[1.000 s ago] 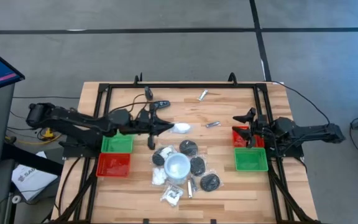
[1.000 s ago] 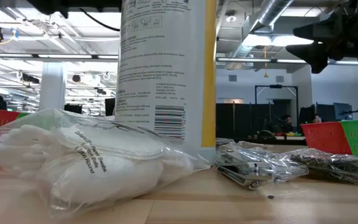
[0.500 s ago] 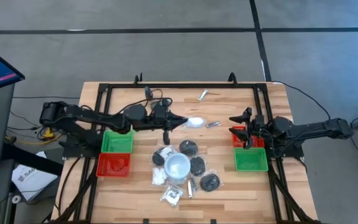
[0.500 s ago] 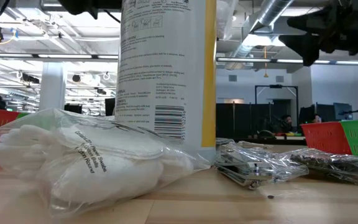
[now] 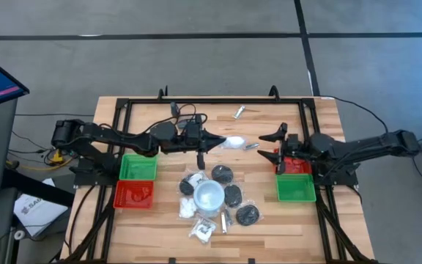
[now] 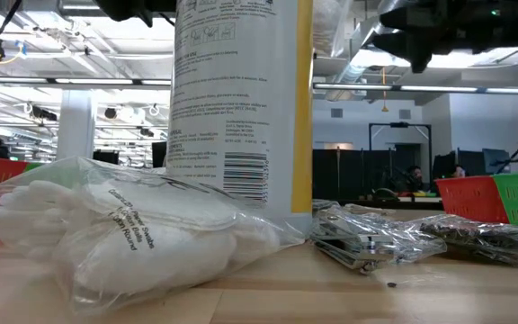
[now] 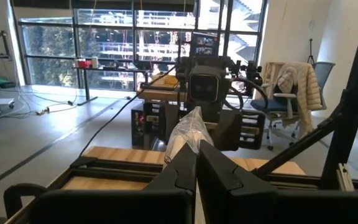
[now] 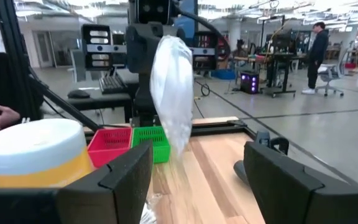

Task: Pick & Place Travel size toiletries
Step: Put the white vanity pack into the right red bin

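My left gripper [image 5: 218, 141] reaches over the table's middle, shut on a white piece in a clear wrapper [image 5: 234, 142]. My right gripper [image 5: 271, 146] is open and faces it from the right, a short gap away. In the right wrist view the white piece [image 8: 173, 93] shows ahead, between my open fingers [image 8: 129, 177]. Other toiletries lie on the near half of the table: black discs [image 5: 222, 174], white wrapped pieces [image 5: 202, 231] and a silvery stick [image 5: 223, 222], around a white cup-like object [image 5: 209, 196]. My left gripper pinches the white piece by the end of its clear wrapper [image 7: 190, 138] between its two fingers [image 7: 219, 174]. The fingers come level, pointing toward the table's right. The piece sticks out beyond the fingertips, lifted clear of the table.
A green tray [image 5: 138, 170] and a red tray [image 5: 134, 194] sit under my left arm. A red tray [image 5: 293, 164] and a green tray [image 5: 296, 188] sit below my right arm. Two silvery sticks [image 5: 239, 111] [image 5: 250, 147] lie on the far half. A black frame [image 5: 218, 101] rims the table.
My left gripper has carried the white wrapped piece toward the table's right and a little toward the far edge, keeping it shut in its fingers. My right gripper has moved toward the table's left, closing on the piece, and has stayed open.
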Action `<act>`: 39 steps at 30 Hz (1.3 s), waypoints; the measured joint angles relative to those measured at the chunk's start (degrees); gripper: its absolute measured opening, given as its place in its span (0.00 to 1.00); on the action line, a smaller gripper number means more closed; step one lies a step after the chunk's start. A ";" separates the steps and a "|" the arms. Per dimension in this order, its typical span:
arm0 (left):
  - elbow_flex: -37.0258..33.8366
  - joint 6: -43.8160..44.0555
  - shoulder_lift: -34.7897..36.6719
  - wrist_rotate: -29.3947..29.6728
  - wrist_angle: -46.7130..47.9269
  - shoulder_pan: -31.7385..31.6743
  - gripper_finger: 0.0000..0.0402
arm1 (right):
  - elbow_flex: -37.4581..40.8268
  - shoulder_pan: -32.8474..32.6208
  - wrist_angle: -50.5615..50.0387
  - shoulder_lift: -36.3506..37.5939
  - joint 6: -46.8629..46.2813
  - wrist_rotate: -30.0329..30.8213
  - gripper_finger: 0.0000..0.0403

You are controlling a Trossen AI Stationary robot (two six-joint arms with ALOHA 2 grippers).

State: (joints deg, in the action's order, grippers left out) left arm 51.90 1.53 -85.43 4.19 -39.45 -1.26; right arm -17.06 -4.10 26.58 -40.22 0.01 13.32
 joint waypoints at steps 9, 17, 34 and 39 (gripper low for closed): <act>0.00 -0.23 0.00 0.01 -0.19 0.02 0.00 | -5.99 0.00 4.32 -10.76 0.63 -1.92 0.59; 0.00 -0.23 0.00 0.02 -0.18 0.02 0.00 | -10.24 0.00 5.53 -18.13 0.89 -1.95 0.59; 0.00 -1.69 0.00 0.02 0.22 0.04 0.00 | -12.56 0.00 4.98 -21.10 3.23 -3.02 0.11; 0.00 -1.74 0.00 0.04 0.20 0.04 0.01 | -12.56 0.00 4.06 -21.10 3.87 -3.13 0.05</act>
State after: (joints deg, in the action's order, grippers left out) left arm 51.90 -0.21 -85.43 4.23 -39.25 -1.21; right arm -29.63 -4.10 30.63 -61.32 3.88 10.19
